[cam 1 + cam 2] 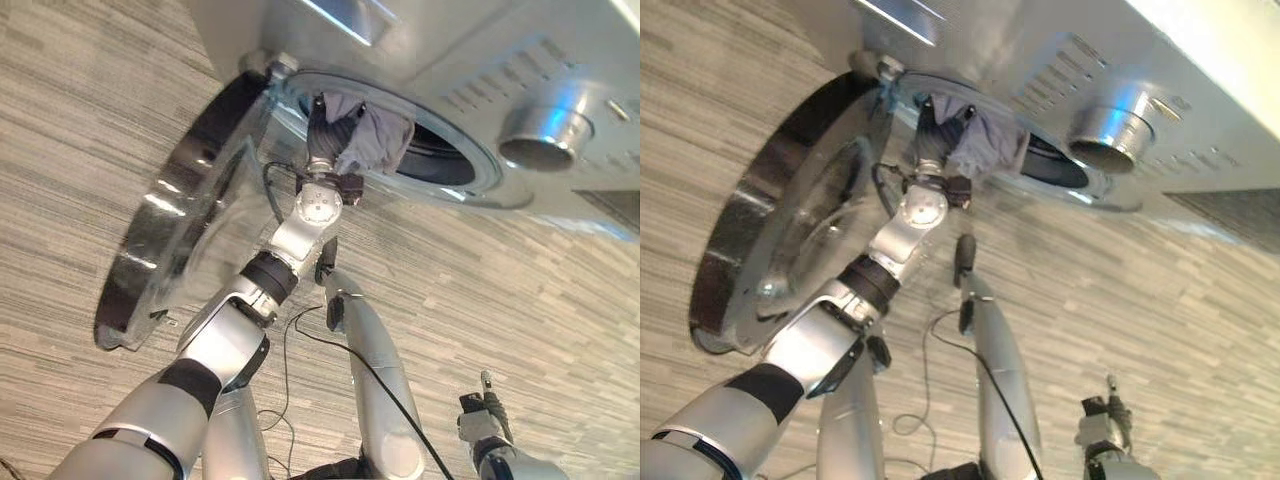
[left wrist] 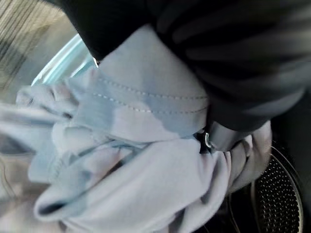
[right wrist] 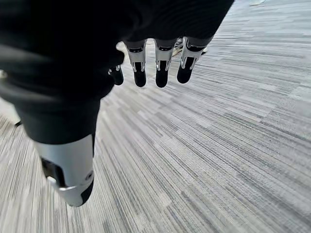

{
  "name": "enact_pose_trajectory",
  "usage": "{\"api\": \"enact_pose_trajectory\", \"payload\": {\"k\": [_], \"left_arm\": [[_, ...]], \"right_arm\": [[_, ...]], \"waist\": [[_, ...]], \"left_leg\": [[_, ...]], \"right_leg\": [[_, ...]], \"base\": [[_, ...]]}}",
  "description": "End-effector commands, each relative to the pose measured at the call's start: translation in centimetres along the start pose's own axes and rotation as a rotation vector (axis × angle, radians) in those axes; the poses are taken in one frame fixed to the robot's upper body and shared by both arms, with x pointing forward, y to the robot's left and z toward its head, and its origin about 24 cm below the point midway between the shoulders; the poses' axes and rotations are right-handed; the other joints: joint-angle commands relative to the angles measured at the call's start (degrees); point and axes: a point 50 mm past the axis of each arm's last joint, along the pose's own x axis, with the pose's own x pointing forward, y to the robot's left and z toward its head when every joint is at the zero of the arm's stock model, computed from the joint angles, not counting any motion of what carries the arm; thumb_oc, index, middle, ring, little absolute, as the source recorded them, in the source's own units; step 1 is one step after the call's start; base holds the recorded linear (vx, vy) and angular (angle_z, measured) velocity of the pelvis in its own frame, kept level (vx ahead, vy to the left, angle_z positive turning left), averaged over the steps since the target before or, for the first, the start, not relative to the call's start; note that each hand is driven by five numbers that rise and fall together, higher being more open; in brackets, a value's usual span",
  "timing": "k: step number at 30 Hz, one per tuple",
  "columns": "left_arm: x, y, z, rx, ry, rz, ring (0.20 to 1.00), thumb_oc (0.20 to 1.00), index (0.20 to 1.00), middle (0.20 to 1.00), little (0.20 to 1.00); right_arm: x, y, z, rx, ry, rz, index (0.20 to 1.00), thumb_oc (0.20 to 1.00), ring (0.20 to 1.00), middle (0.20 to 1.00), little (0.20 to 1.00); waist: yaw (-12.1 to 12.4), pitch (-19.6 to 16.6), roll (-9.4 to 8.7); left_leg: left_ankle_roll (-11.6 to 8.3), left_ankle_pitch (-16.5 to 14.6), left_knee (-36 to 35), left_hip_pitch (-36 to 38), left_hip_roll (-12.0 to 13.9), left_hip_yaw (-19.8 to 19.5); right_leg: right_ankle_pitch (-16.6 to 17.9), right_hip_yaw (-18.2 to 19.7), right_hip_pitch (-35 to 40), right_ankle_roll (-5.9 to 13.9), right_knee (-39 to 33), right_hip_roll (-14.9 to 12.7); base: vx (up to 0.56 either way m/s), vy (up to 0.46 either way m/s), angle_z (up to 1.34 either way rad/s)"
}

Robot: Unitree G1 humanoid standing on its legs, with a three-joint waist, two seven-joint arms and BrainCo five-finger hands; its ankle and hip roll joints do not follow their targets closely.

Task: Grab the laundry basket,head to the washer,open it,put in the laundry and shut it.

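The washer's round door [image 1: 170,230] stands swung open to the left of the drum opening [image 1: 470,165]. A bundle of grey-blue laundry [image 1: 378,140] is held in my left hand at the opening, half inside. My left hand [image 1: 322,128] reaches into the opening gripping the cloth. In the left wrist view the laundry [image 2: 146,160] is gripped between the hand's dark fingers [image 2: 233,58], with the perforated drum [image 2: 279,194] behind it. My right hand [image 1: 485,412] hangs low at the right, away from the washer, open over the floor [image 3: 204,145] and holding nothing.
The washer's silver front [image 1: 430,50] runs across the top of the eye views, with a round silver knob [image 1: 545,135] right of the opening. The open door juts out over the striped grey floor [image 1: 80,120] on my left side.
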Motion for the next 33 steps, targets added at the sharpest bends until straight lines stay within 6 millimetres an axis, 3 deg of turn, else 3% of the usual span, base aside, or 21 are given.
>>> {"api": "enact_pose_trajectory", "payload": {"k": [1, 3, 5, 10, 11, 15, 16, 17, 18, 20, 21, 22, 23, 24, 25, 26, 28, 30, 32, 33], "left_arm": [[-0.1, -4.0, 4.3, -0.251, -0.121, -0.083, 0.2, 0.2, 0.2, 0.2, 0.2], [-0.1, -4.7, 4.2, -0.296, -0.092, -0.097, 0.2, 0.2, 0.2, 0.2, 0.2], [0.2, -4.7, 4.2, -0.312, -0.066, -0.099, 0.2, 0.2, 0.2, 0.2, 0.2], [1.5, -4.1, 5.3, -0.613, 0.019, -0.087, 0.2, 0.2, 0.2, 0.2, 0.2], [2.0, -3.6, 5.8, -0.747, 0.041, -0.048, 0.2, 0.2, 0.2, 0.2, 0.2], [3.8, -1.1, 9.6, -0.998, -0.051, 0.043, 0.2, 0.2, 0.2, 0.2, 0.2], [4.3, 0.3, 13.1, -1.092, -0.173, 0.033, 0.2, 0.2, 0.2, 0.2, 0.2], [4.2, 0.4, 14.5, -1.148, -0.217, 0.018, 0.2, 0.2, 0.2, 0.2, 0.2], [3.6, 1.1, 17.2, -1.256, -0.339, -0.031, 0.2, 0.2, 0.2, 0.2, 0.2], [3.3, 1.7, 18.0, -1.273, -0.39, -0.044, 0.2, 0.2, 0.2, 0.2, 0.2], [2.9, 1.9, 18.5, -1.281, -0.428, -0.066, 0.379, 0.379, 0.379, 0.379, 0.379], [2.9, 1.9, 18.4, -1.28, -0.43, -0.065, 0.633, 0.633, 0.633, 0.633, 0.633], [3.2, 3.1, 17.0, -1.175, -0.41, -0.052, 1.0, 1.0, 1.0, 1.0, 1.0], [3.4, 3.6, 15.7, -1.08, -0.385, -0.027, 1.0, 1.0, 1.0, 1.0, 1.0], [4.4, 3.9, 11.5, -0.583, -0.256, -0.045, 1.0, 1.0, 1.0, 1.0, 1.0], [4.4, 3.9, 11.5, -0.576, -0.255, -0.044, 1.0, 1.0, 1.0, 1.0, 1.0], [5.0, 4.3, 7.4, -0.082, -0.119, -0.091, 1.0, 1.0, 1.0, 1.0, 1.0], [3.6, 2.8, 2.0, 0.309, 0.01, -0.18, 1.0, 1.0, 1.0, 1.0, 1.0], [0.9, 0.7, -3.2, 0.465, 0.13, -0.28, 1.0, 1.0, 1.0, 1.0, 1.0], [0.8, 0.6, -3.2, 0.467, 0.13, -0.281, 1.0, 1.0, 1.0, 1.0, 1.0]], "right_arm": [[0.6, -2.3, 2.7, -0.038, -0.104, -0.027, 1.0, 1.0, 1.0, 1.0, 1.0], [0.4, -1.0, 3.1, -0.12, -0.142, 0.039, 1.0, 1.0, 1.0, 1.0, 1.0], [0.4, -0.9, 3.3, -0.135, -0.147, 0.041, 1.0, 1.0, 1.0, 1.0, 1.0], [0.7, -1.2, 4.8, -0.149, -0.171, 0.034, 1.0, 1.0, 1.0, 1.0, 1.0], [0.8, -1.6, 4.6, -0.136, -0.154, 0.021, 1.0, 1.0, 1.0, 1.0, 1.0], [0.8, -2.0, 4.6, -0.117, -0.148, 0.021, 1.0, 1.0, 1.0, 1.0, 1.0], [0.9, -2.6, 4.6, -0.108, -0.141, 0.012, 1.0, 1.0, 1.0, 1.0, 1.0], [0.9, -2.6, 4.3, -0.093, -0.14, 0.009, 1.0, 1.0, 1.0, 1.0, 1.0], [0.6, -2.6, 3.6, -0.085, -0.133, 0.037, 1.0, 1.0, 1.0, 1.0, 1.0], [0.5, -2.9, 3.1, -0.087, -0.125, 0.051, 1.0, 1.0, 1.0, 1.0, 1.0], [0.3, -2.8, 2.8, -0.097, -0.125, 0.071, 1.0, 1.0, 1.0, 1.0, 1.0], [0.3, -2.8, 2.7, -0.098, -0.124, 0.072, 1.0, 1.0, 1.0, 1.0, 1.0], [0.1, -2.9, 2.7, -0.105, -0.134, 0.104, 1.0, 1.0, 1.0, 1.0, 1.0], [0.1, -3.2, 2.5, -0.119, -0.125, 0.11, 1.0, 1.0, 1.0, 1.0, 1.0], [0.3, -4.7, 2.2, -0.211, -0.093, 0.099, 1.0, 1.0, 1.0, 1.0, 1.0], [0.3, -4.6, 2.1, -0.211, -0.09, 0.101, 1.0, 1.0, 1.0, 1.0, 1.0], [0.7, -5.2, 2.3, -0.299, -0.065, 0.079, 1.0, 1.0, 1.0, 1.0, 1.0], [1.0, -4.7, 2.7, -0.363, -0.058, 0.065, 1.0, 1.0, 1.0, 1.0, 1.0], [1.0, -3.0, 2.7, -0.42, -0.06, 0.081, 1.0, 1.0, 1.0, 1.0, 1.0], [1.1, -3.1, 2.7, -0.419, -0.06, 0.078, 1.0, 1.0, 1.0, 1.0, 1.0]], "waist": [[-1.4, -3.3, 0.98], [-2.1, -3.5, 0.43], [-2.8, -3.4, 0.42], [-3.5, -4.8, 0.9], [-4.0, -5.2, 0.34], [-5.0, -6.1, -0.5], [-5.6, -6.5, -1.0], [-5.7, -6.7, -0.97], [-5.9, -6.5, -0.67], [-6.2, -6.6, -0.53], [-6.3, -6.9, -0.57], [-6.3, -6.9, -0.64], [-6.3, -7.0, -0.51], [-6.2, -7.2, -0.53], [-5.0, -7.1, 0.57], [-5.0, -7.0, 0.39], [-3.8, -6.5, 1.41], [-1.9, -5.6, 3.02], [-0.6, -4.8, 3.77], [-0.5, -4.8, 3.8]], "left_leg": [[-4.41, -5.4, 11.6, -3.5, 9.1, 4.5], [-4.14, -5.7, 11.0, -3.9, 8.0, 2.7], [-4.08, -5.8, 11.4, -4.3, 8.1, 2.6], [-3.71, -5.2, 8.1, -4.7, 6.4, 1.2], [-3.67, -5.5, 7.9, -4.9, 6.0, 0.7], [-3.67, -6.3, 9.0, -5.7, 6.8, 1.1], [-3.87, -6.8, 10.0, -6.1, 7.8, 1.4], [-4.01, -7.0, 10.8, -6.5, 8.3, 1.6], [-4.26, -7.2, 12.0, -7.1, 8.9, 1.7], [-4.45, -7.2, 12.3, -7.1, 9.3, 1.8], [-4.63, -7.2, 12.4, -7.2, 9.5, 1.9], [-4.66, -7.2, 12.4, -7.2, 9.6, 1.9], [-4.9, -7.3, 12.5, -6.8, 9.6, 1.8], [-4.77, -6.9, 12.2, -6.6, 9.5, 1.8], [-4.66, -6.3, 11.4, -5.6, 9.0, 1.9], [-4.6, -6.1, 11.2, -5.6, 8.9, 1.9], [-4.38, -5.1, 9.9, -4.5, 8.4, 2.0], [-4.07, -4.7, 8.8, -2.8, 7.8, 2.2], [-3.85, -4.4, 8.3, -1.9, 7.3, 2.2], [-3.85, -4.4, 8.3, -1.8, 7.3, 2.2]], "right_leg": [[-8.9, 1.6, -2.1, 1.81, 3.8, 4.3], [-8.7, 2.5, -2.4, 1.2, 3.8, 4.9], [-8.6, 2.9, -3.1, 0.94, 4.3, 5.0], [-8.1, 4.9, -3.9, 0.24, 2.7, 6.2], [-7.9, 5.2, -3.7, 0.36, 2.4, 6.7], [-7.5, 5.8, -3.8, 1.03, 1.9, 7.3], [-7.5, 5.8, -3.8, 1.54, 1.7, 7.6], [-7.5, 5.6, -3.9, 1.76, 1.7, 7.7], [-7.6, 5.4, -4.0, 1.99, 1.8, 7.8], [-7.5, 5.2, -4.2, 2.11, 1.7, 7.9], [-7.5, 5.1, -4.1, 2.14, 1.5, 8.0], [-7.4, 5.1, -4.1, 2.13, 1.4, 8.0], [-7.5, 4.7, -3.7, 2.21, 1.3, 8.1], [-7.2, 4.4, -3.4, 2.07, 0.9, 8.0], [-7.2, 4.0, -1.9, 2.07, 0.1, 7.4], [-7.0, 3.9, -1.8, 2.02, -0.1, 7.4], [-6.9, 3.5, -0.5, 2.03, -0.3, 6.7], [-7.6, 2.8, 1.4, 2.14, 0.0, 5.9], [-7.8, 2.4, 2.3, 2.11, 0.3, 5.5], [-7.9, 2.4, 2.4, 2.12, 0.3, 5.5]], "base": [[0.01, 0.068, 0.1], [0.0, -0.016, -0.13], [0.01, -0.029, -0.14], [0.02, -0.03, -0.04], [0.04, -0.045, -0.01], [0.05, -0.045, -0.04], [0.06, -0.057, -0.16], [0.07, -0.083, -0.18], [0.04, -0.056, -0.19], [0.04, -0.022, -0.12], [0.03, -0.011, -0.08], [0.04, -0.009, -0.08], [0.02, -0.009, -0.08], [0.02, -0.019, -0.09], [-0.02, -0.016, -0.07], [-0.02, 0.003, -0.04], [-0.01, 0.042, 0.07], [0.0, 0.059, 0.14], [0.0, 0.064, 0.26], [0.0, 0.05, 0.32]]}}
